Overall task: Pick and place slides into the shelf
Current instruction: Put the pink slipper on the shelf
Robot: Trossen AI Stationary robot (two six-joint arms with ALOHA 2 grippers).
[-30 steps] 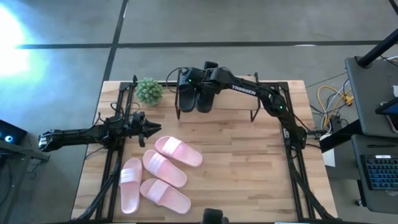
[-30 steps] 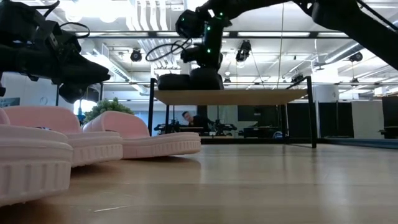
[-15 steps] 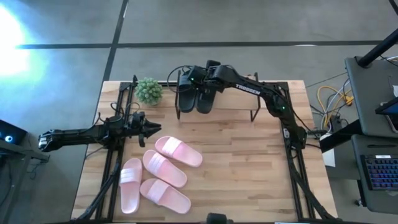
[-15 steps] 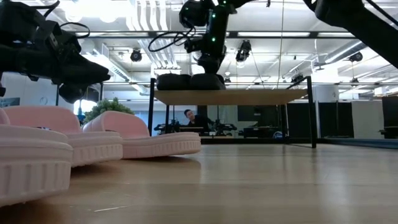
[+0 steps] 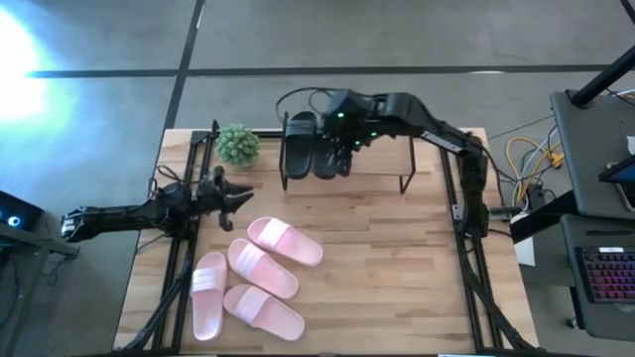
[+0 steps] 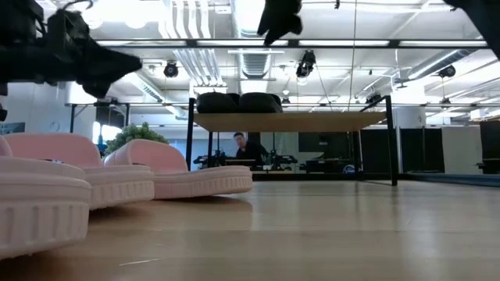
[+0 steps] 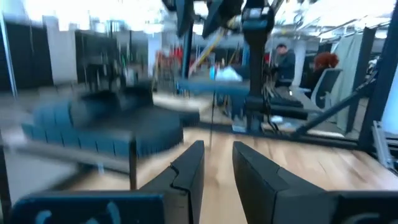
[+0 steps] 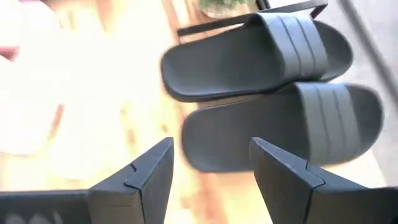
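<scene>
Two black slides (image 5: 300, 147) (image 5: 325, 151) lie side by side, soles down, on the left part of the shelf's plank top (image 5: 377, 159); the low view shows them (image 6: 238, 102) on the plank (image 6: 312, 121). Several pale pink slides (image 5: 263, 268) lie on the tabletop in front, also in the low view (image 6: 180, 176). My right gripper (image 5: 345, 124) is open and empty, high above the black slides (image 8: 261, 53), with its fingers (image 8: 211, 168) pointing down. My left gripper (image 5: 238, 198) is open and empty, above the table just behind the pink slides.
A small green potted plant (image 5: 238, 144) stands at the table's far left, beside the shelf. The right part of the shelf top is bare. Black frame rails (image 5: 184, 258) run along the table's left and right sides. A person (image 6: 242, 144) sits far behind the table.
My right gripper has risen from the black slide on the shelf, well clear of it, and shifted a little toward the table's right edge; both black slides stay on the plank. My left gripper has risen a little.
</scene>
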